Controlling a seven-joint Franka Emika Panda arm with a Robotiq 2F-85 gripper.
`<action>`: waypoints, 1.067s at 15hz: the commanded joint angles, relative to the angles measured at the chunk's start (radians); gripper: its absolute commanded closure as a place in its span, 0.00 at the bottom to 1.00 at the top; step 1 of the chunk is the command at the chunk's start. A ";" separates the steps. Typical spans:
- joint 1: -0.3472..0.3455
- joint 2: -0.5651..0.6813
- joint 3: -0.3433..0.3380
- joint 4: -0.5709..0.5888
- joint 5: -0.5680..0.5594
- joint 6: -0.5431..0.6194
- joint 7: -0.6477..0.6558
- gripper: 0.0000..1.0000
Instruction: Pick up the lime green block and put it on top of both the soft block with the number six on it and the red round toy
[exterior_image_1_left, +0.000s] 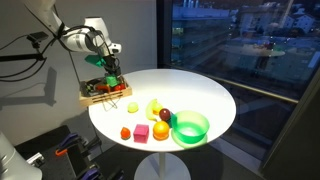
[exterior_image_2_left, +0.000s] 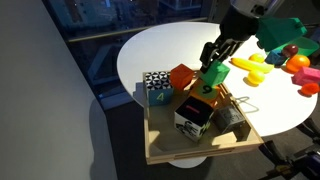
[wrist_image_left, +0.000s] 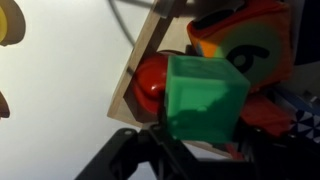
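My gripper (wrist_image_left: 200, 138) is opening around the lime green block (wrist_image_left: 206, 95). The block is over the wooden tray (exterior_image_2_left: 200, 148) at the table's edge. In the wrist view the block lies over the red round toy (wrist_image_left: 150, 78) on one side and the orange soft block with the number six (wrist_image_left: 250, 50) on the other. I cannot tell whether it touches them. In both exterior views the gripper (exterior_image_1_left: 113, 70) (exterior_image_2_left: 214, 60) points down with the green block (exterior_image_2_left: 212, 75) at its tips, above the orange block (exterior_image_2_left: 183, 78).
The tray also holds a black-and-white patterned cube (exterior_image_2_left: 155, 85), a second patterned cube (exterior_image_2_left: 192, 116) and a grey piece (exterior_image_2_left: 231, 116). On the white round table (exterior_image_1_left: 215, 100) lie a green bowl (exterior_image_1_left: 190, 127), an orange ball (exterior_image_1_left: 161, 130), a maroon ball (exterior_image_1_left: 165, 116), a yellow banana toy (exterior_image_1_left: 153, 107) and a pink cube (exterior_image_1_left: 142, 132).
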 joint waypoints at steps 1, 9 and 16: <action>-0.002 0.001 0.004 -0.002 -0.001 0.004 -0.021 0.10; -0.015 -0.008 0.013 0.000 0.055 -0.008 -0.061 0.00; -0.041 -0.045 0.032 -0.003 0.239 -0.028 -0.218 0.00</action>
